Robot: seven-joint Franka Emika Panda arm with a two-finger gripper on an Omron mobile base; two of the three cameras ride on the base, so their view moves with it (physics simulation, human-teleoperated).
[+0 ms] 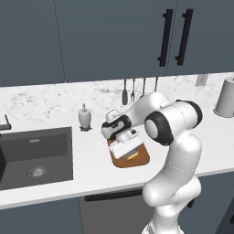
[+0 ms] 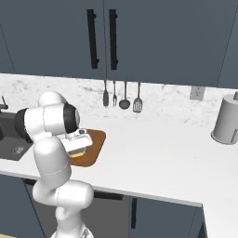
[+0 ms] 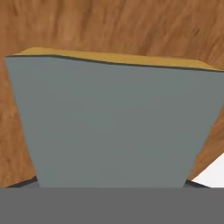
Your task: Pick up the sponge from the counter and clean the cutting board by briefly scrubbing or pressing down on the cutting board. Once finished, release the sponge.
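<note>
The hand is lowered over the cutting board (image 1: 139,157), which lies on the table (image 1: 91,157) near its front edge, just right of the sink (image 1: 36,157). The sponge (image 3: 109,122) sits directly ahead of the hand camera: a broad grey face with a thin yellow layer along its far edge, and the board's wood grain behind it at the top and on both sides. In the left base view a sliver of yellow (image 1: 133,155) shows under the hand, low over the board. The fingers (image 1: 130,153) are hidden by the hand's body and by the sponge, so I cannot tell whether they are clamped on it or apart. Whether the sponge presses on the wood or hangs just above cannot be made out either.

A white soap dispenser (image 1: 84,117) stands toward the table's back edge, between sink and board. Utensils (image 2: 123,96) hang on the back wall beyond the board. A pale grey canister (image 2: 228,120) stands well apart near the right end. The hand blocks much of the board in both base views.
</note>
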